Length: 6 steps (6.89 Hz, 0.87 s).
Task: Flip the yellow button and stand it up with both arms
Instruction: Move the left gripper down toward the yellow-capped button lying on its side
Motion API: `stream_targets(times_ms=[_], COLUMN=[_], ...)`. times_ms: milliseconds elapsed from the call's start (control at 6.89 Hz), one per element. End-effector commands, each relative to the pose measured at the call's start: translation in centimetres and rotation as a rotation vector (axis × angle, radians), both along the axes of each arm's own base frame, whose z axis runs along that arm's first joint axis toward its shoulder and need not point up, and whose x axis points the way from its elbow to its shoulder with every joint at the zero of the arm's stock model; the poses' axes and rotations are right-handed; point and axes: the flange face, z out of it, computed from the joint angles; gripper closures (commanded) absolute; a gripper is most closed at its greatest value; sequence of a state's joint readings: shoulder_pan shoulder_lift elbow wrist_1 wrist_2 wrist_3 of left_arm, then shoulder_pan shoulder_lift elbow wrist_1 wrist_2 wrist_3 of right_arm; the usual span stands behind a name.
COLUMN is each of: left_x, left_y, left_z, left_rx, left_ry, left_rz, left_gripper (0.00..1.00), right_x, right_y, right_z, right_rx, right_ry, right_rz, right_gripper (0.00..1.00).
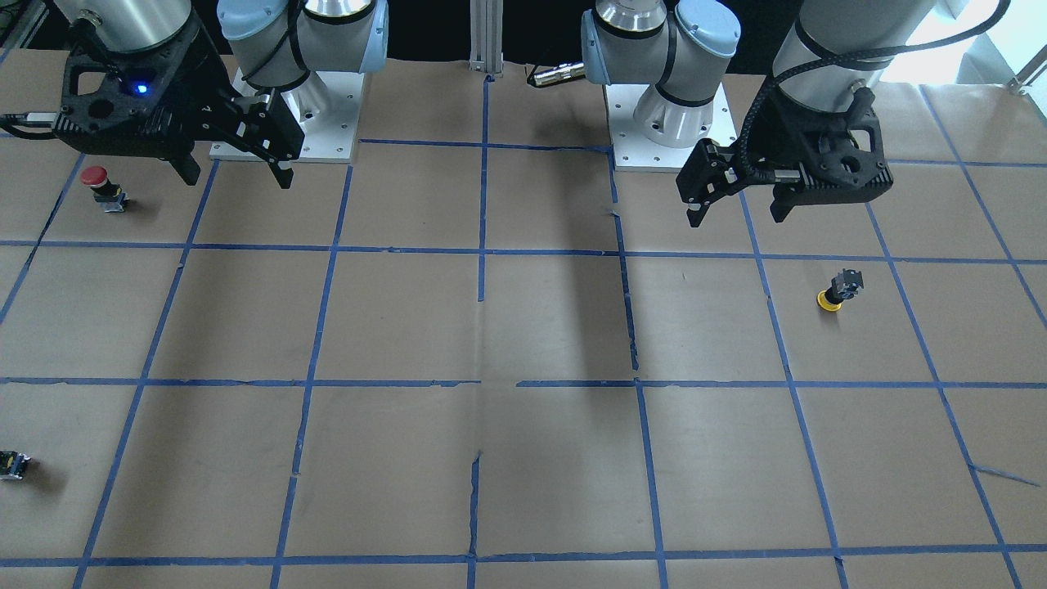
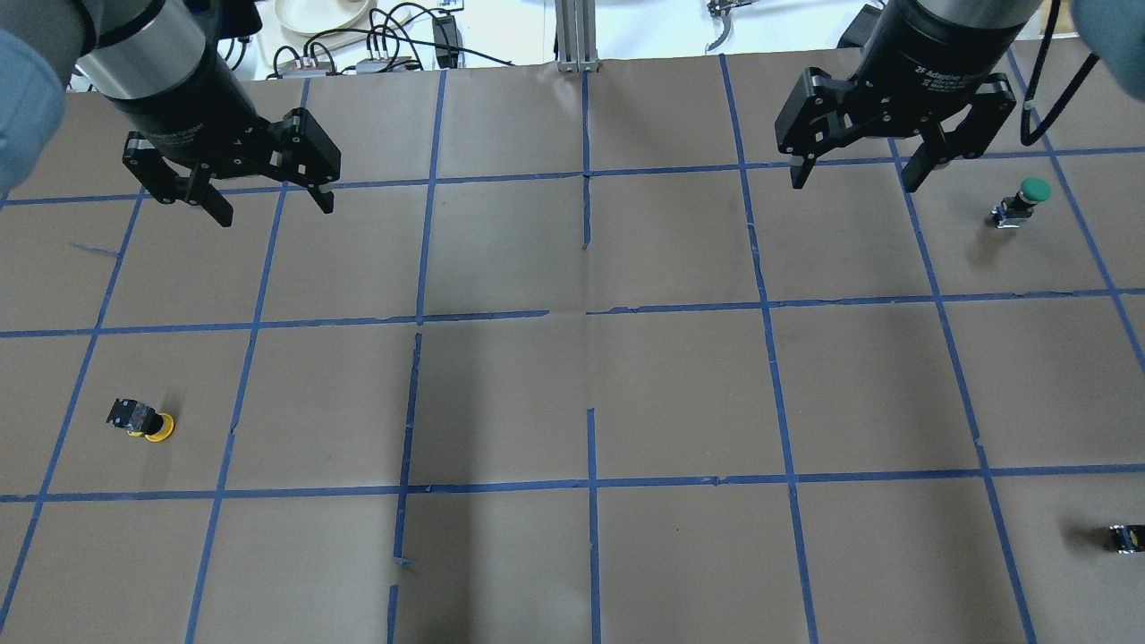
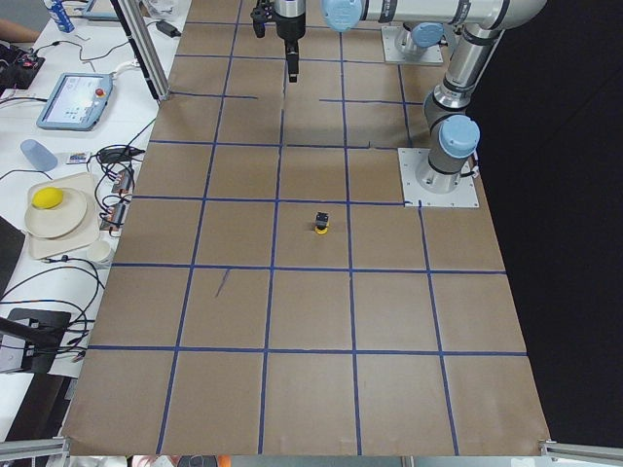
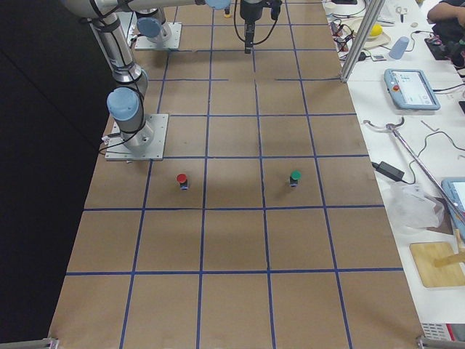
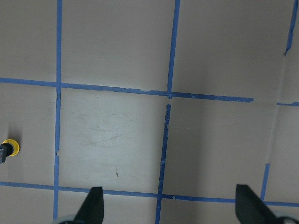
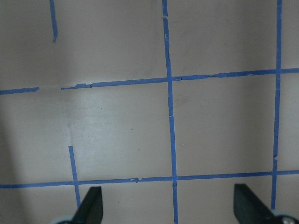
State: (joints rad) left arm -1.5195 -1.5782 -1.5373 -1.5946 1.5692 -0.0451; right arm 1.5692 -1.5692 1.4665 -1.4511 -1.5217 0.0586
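Note:
The yellow button (image 2: 141, 419) sits alone on the brown table (image 2: 572, 394) near its left side. Its yellow cap seems to be down on the table, with the black body tilted above it. It also shows in the front view (image 1: 836, 293), the left side view (image 3: 321, 223), and at the left edge of the left wrist view (image 5: 9, 148). My left gripper (image 2: 273, 213) is open and empty, high above the table, well beyond the button. It also shows in the front view (image 1: 736, 219). My right gripper (image 2: 854, 185) is open and empty, far across the table, and shows in the front view (image 1: 239, 180).
A red-capped button (image 1: 102, 186) stands near the right arm's base. A green-capped button (image 2: 1024, 201) stands at the far right. A small black-grey switch block (image 2: 1125, 537) lies at the right edge. Blue tape lines grid the table.

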Motion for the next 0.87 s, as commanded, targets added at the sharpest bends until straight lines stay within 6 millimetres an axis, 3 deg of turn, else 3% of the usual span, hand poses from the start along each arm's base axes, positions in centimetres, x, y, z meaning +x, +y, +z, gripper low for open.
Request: stream_targets(times_ms=[0, 290, 435, 725], left_x=[0.3, 2.8, 5.5, 16.7], left_y=[0.1, -0.5, -0.9, -0.3], left_z=[-0.6, -2.0, -2.4, -6.4], left_rx=[0.012, 0.030, 0.040, 0.103], left_ry=[-0.002, 0.012, 0.007, 0.046], left_rz=[0.003, 0.040, -0.024, -0.032], left_gripper=[0.00, 0.00, 0.00, 0.00], right_x=[0.0, 0.0, 0.0, 0.0], right_y=[0.0, 0.0, 0.0, 0.0], right_z=[0.0, 0.0, 0.0, 0.0], right_rx=[0.000, 0.000, 0.000, 0.000], right_ry=[0.000, 0.000, 0.000, 0.000], right_rz=[-0.001, 0.000, -0.001, -0.001], right_gripper=[0.00, 0.00, 0.00, 0.00])
